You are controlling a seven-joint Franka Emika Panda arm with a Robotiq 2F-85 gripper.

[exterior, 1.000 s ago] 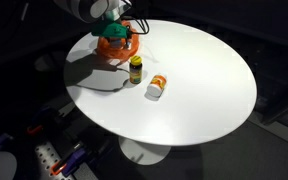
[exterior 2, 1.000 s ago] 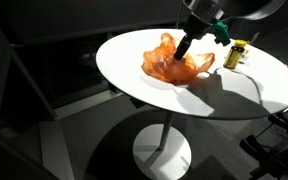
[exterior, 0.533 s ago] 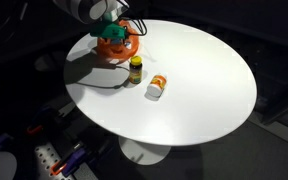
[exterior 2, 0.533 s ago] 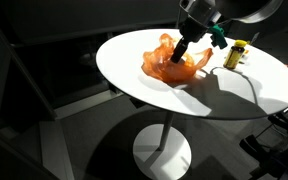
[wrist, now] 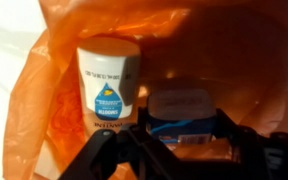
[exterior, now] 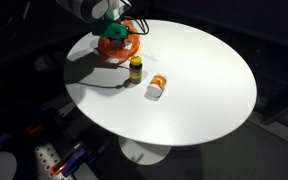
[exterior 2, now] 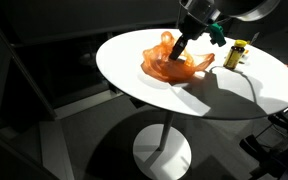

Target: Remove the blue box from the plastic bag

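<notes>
Currently inside crinkled, translucent orange plastic bag [wrist: 239, 50]: rectangular blue box [wrist: 184, 118], white top face, beside smooth white cylindrical bottle [wrist: 109, 85]. Bag sits on round white table [exterior: 204, 95]. Gripper [wrist: 182, 145] reaches into bag, dark fingers [wrist: 119, 150] spread, flanking box; contact unclear.

From high and well back in an exterior view, facing down over the whole round counter [exterior: 199, 95], with the claw [exterior: 115, 36] at the rim farthest from the lens. From lower and nearer in an exterior view, looking across the counter's edge at the claw [exterior 2: 181, 50] side-on. Shared by both exterior views: counter top, claw, the orange bag [exterior 2: 167, 66] under the claw, the bottle [exterior 2: 236, 54] near the claw. From the wrist, very close, pointing past the claw [wrist: 179, 140] into the orange bag.
</notes>
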